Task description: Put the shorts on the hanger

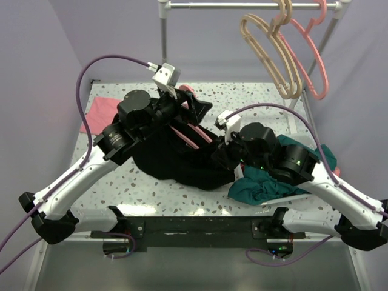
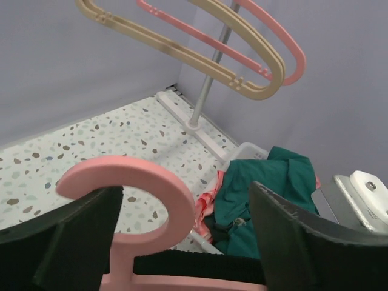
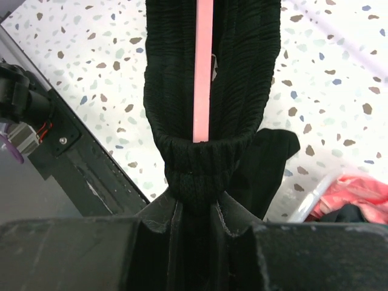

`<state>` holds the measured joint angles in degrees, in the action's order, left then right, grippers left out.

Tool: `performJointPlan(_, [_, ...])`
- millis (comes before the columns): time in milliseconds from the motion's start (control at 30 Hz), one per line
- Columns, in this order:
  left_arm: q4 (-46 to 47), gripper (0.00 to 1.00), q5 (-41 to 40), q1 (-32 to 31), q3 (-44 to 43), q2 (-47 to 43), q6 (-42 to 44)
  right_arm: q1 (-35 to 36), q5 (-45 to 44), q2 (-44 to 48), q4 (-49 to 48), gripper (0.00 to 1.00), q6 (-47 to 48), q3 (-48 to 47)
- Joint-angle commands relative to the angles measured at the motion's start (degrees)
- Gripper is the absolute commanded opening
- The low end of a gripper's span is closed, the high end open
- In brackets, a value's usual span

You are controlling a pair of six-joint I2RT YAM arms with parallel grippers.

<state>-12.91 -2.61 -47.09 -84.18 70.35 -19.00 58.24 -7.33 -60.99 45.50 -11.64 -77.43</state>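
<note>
Shorts (image 1: 176,160), black and ribbed, are held up above the centre of the worktop (image 1: 254,103), and the salmon-pink hanger (image 2: 121,170) is already partway into them. In the right wrist view we see its straight bar running down inside a loop of the fabric. We judge the threading begun but not finished. Most of the garment hangs above the worktop, and it has yet to be drawn along the bar and settled evenly so that it hangs from the hanger alone.

Our right end effector (image 3: 194,236) is pressed together on a bunched fold of the shorts just below that loop. Our left end effector (image 2: 185,206) has its fingers partly apart on either side of the hook's base. It is not clamping the hanger there.

For room, the top view shows bare worktop toward 12 and 1 o'clock. A teal garment (image 1: 267,182) crowds 4 o'clock under the right arm, and a pink cloth (image 1: 100,112) lies at 10 o'clock. Overhead at 1 to 2 o'clock, tan hangers (image 1: 267,68) and a spare pink hanger (image 1: 313,51) dangle from the rail (image 1: 242,5), so a high lift that way risks a snag. The worktop's near edge at 6 o'clock is close to the shorts, and the two wrists work near one another.
</note>
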Motion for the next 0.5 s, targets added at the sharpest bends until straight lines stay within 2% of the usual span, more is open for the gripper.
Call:
performJointPlan(0, [2.6, 0.99, 0.0, -0.1, -5.5, 0.0, 0.1, 0.4, -3.3, 3.5, 0.1, 0.00, -0.9, -2.8])
performJointPlan(233, [-2.5, 1.00, -3.7, -0.2, -9.1, 1.7, 2.8, 0.5, -8.1, 5.5, 3.3, 0.00, -2.9, -3.3])
performJointPlan(400, [-7.4, 1.00, -17.5, -0.1, -10.1, 0.6, 0.9, 0.4, -14.4, 4.9, 7.1, 0.00, -5.2, -7.8])
performJointPlan(467, [-8.3, 1.00, -19.8, -0.2, -9.7, -0.8, 0.0, 0.5, -17.5, 4.0, 9.1, 0.00, -5.8, -10.8])
